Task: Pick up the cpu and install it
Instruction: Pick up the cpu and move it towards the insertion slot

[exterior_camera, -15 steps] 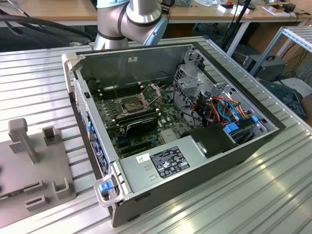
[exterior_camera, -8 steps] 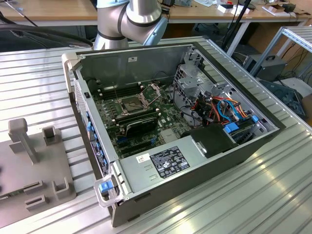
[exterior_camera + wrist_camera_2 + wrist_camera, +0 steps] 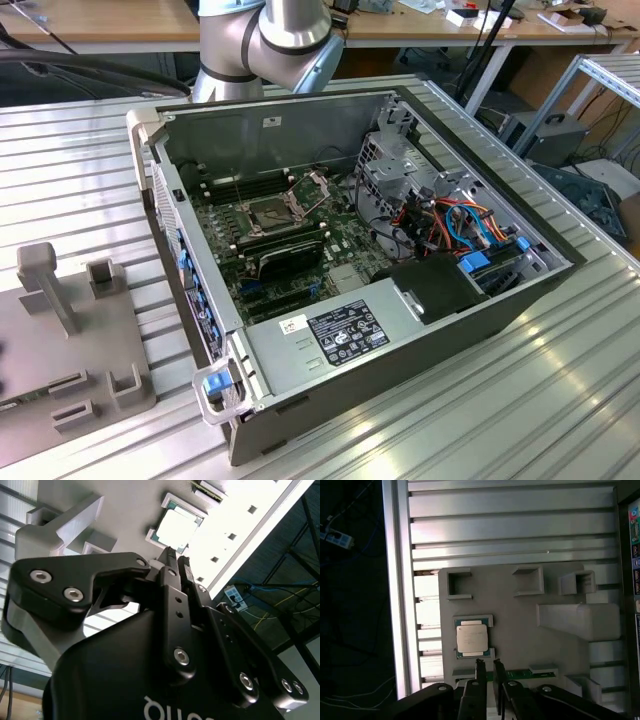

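Two wrist views give us the cpu (image 3: 471,636) clearly: it lies flat, with its silver-grey metal top upward, in a shallow square nest of a grey fixture plate (image 3: 520,625). In the second wrist view the cpu (image 3: 176,530) looks very bright under the light. The jaws hang just beside one edge of this nest. We see no contact between them and the chip. They are drawn close together, with only a thin slit between the two tips, and they grasp nothing.

Beside the jaws, a narrow green board edge (image 3: 517,674) stands in a slot of the same plate. The plate also carries several small raised pockets and one larger grey block (image 3: 577,620). Under the plate we see the ribbed metal bench (image 3: 510,530).

In the exterior view, the fixture plate (image 3: 60,350) rests on the bench (image 3: 500,420) at the exterior view's left, near the open computer case (image 3: 420,370). Inside the case the motherboard (image 3: 300,250) lies flat. Its socket (image 3: 272,212) is uncovered and its hinged metal frame (image 3: 315,185) is lifted up. The grey arm (image 3: 270,40) rises behind the case.
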